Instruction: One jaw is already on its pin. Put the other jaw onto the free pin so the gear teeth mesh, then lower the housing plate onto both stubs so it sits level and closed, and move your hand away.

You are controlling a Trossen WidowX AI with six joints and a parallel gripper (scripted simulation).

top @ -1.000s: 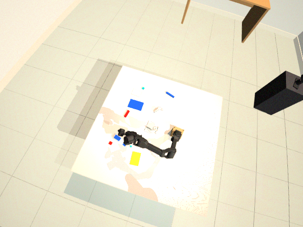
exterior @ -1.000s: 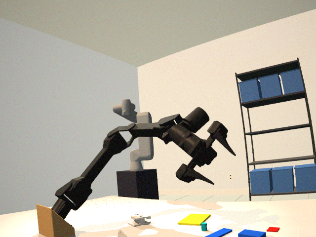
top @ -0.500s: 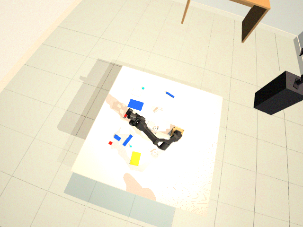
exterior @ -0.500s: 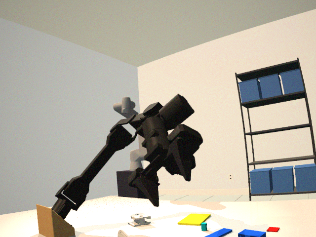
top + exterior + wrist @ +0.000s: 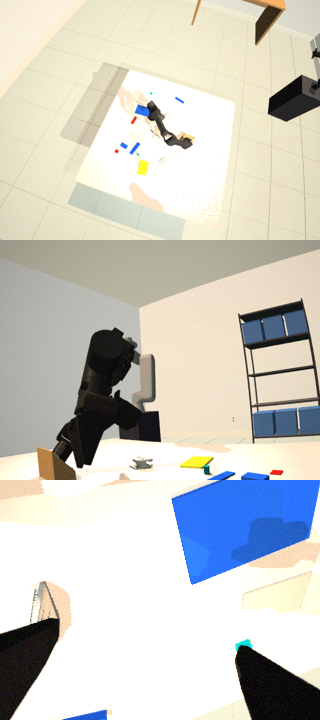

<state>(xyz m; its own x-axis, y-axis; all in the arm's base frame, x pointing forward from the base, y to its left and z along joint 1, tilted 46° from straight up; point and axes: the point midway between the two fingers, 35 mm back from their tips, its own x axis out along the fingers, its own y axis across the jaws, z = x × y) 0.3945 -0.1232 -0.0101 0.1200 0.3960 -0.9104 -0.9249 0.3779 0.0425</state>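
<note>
top shows the whole white table (image 5: pixel 196 165) (image 5: pixel 168 454); exterior adds a black shelf rack (image 5: pixel 247 374) with blue bins, out of top's frame. wrist gets the small grey-white ridged part (image 5: pixel 36 605) clearly, top has it pale and washed out beside the black robot arm (image 5: pixel 160 126) (image 5: pixel 95 400). exterior shows a light grey layered part (image 5: pixel 141 463) standing up off the table; too pale in top to make out properly. arm is bunched up in exterior, can't sort out the fingertips there.

black parallel gripper (image 5: pixel 153 113) (image 5: pixel 150 640) is wide open, about as far as it goes, nothing held. tips well apart in wrist, right at the lower left and lower right. no contact visible; can't tell tip height.

ridged part, looks like a gear-toothed jaw, sits just above the left-side fingertip in wrist, its lower end running behind it, not between the fingers. small teal block (image 5: pixel 151 93) (image 5: pixel 243 643) peeks out above the right-side tip. flat blue rectangular panel (image 5: pixel 140 110) (image 5: pixel 240 525) lies upper right in wrist, past the tips, arm shadow on it; top has the gripper overlapping its edge. can't tell which piece is the housing plate, pins not readable.
</note>
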